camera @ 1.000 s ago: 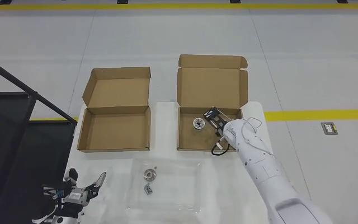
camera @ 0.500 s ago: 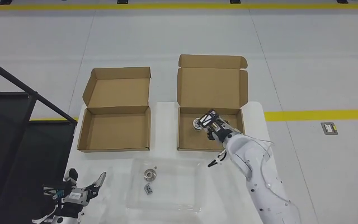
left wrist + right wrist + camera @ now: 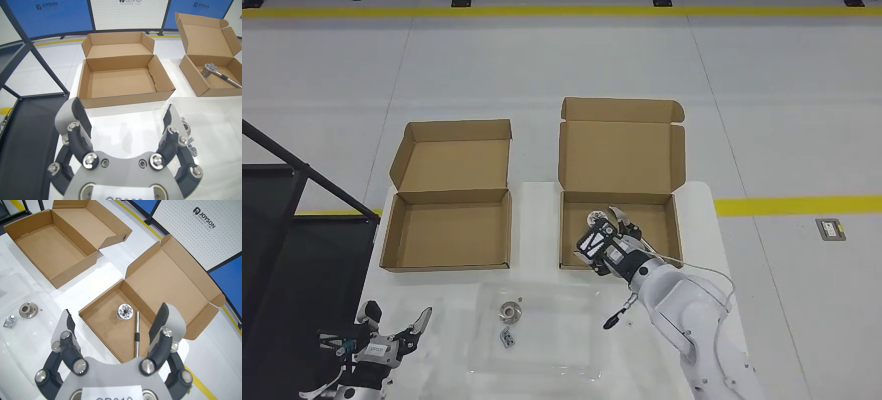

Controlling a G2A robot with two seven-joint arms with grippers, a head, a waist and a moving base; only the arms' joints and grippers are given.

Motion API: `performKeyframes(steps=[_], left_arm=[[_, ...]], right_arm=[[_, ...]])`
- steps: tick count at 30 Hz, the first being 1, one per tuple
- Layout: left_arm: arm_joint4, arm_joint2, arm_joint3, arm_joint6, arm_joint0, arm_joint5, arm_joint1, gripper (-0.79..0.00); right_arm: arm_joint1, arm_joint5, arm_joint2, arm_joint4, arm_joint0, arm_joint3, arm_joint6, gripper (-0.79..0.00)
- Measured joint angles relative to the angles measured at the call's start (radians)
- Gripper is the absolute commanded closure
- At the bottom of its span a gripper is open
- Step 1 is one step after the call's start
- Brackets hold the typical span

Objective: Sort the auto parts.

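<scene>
Right gripper [image 3: 116,312]: jaws wide open, holding nothing, above the near edge of the right box [image 3: 102,323]. Spoked hub [image 3: 124,312] and rod [image 3: 137,328] lie inside it. Left to sort: flange [image 3: 27,310] and small plate [image 3: 9,321], in the clear tray [image 3: 562,345], left-centre of the right wrist view. Advice: clear the box wall first, then straddle the flange squarely. The plate lies flat, likely trickier. Left gripper [image 3: 123,106]: jaws open, nothing held, lower left in the top view.
</scene>
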Motion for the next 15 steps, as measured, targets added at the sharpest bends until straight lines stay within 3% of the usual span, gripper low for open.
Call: performKeyframes(steps=[4, 6, 10, 15], left_arm=[[-0.001, 0.001, 0.000, 0.000, 0.000, -0.001, 0.000, -0.785], [-0.031, 0.007, -0.001, 0.004, 0.001, -0.045, 0.001, -0.785], [-0.011, -0.037, -0.028, 0.025, -0.015, -0.233, 0.013, -0.785], [0.063, -0.120, -0.065, -0.015, -0.075, -0.497, 0.040, -0.785]], right_arm=[[0.000, 0.000, 0.000, 0.000, 0.000, 0.000, 0.000, -0.785], [0.002, 0.002, -0.001, 0.006, -0.020, -0.013, -0.034, -0.785], [0.012, -0.034, -0.005, -0.042, -0.069, -0.086, -0.148, -0.785], [0.027, -0.183, -0.038, -0.088, -0.100, -0.199, -0.229, -0.785]])
